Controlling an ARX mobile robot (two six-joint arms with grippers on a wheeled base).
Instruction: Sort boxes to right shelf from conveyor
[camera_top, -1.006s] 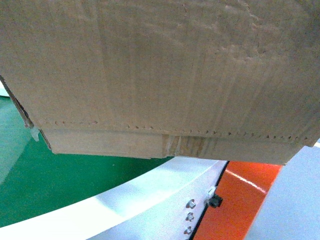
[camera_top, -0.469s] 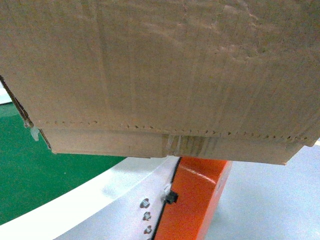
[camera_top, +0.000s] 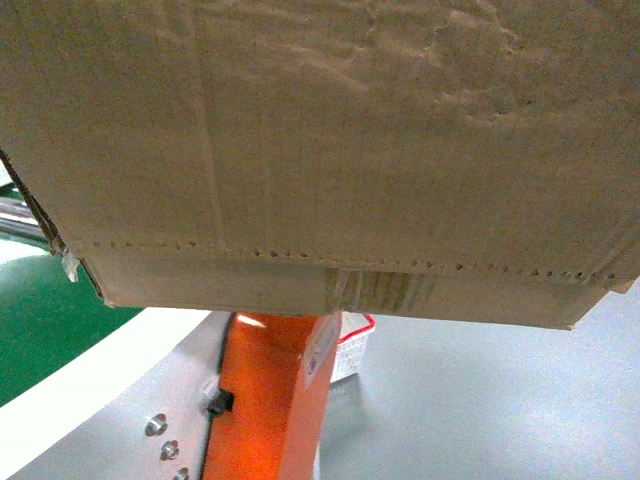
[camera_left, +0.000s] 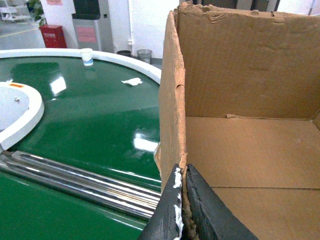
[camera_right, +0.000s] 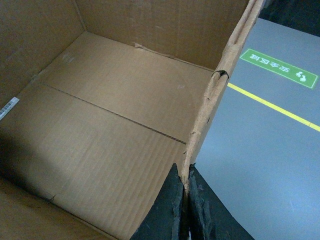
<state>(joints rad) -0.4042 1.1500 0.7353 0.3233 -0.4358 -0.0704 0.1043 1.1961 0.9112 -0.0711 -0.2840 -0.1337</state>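
Head view: carton (camera_top: 320, 150) edge above conveyor (camera_top: 40, 330) rim.

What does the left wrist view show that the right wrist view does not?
Only the left wrist view shows the green conveyor, a cup on its rim and the left hand pinching the box wall. Only the right wrist view shows grey floor with a yellow line, and the right hand pinching the opposite wall. Both show the box's empty inside.
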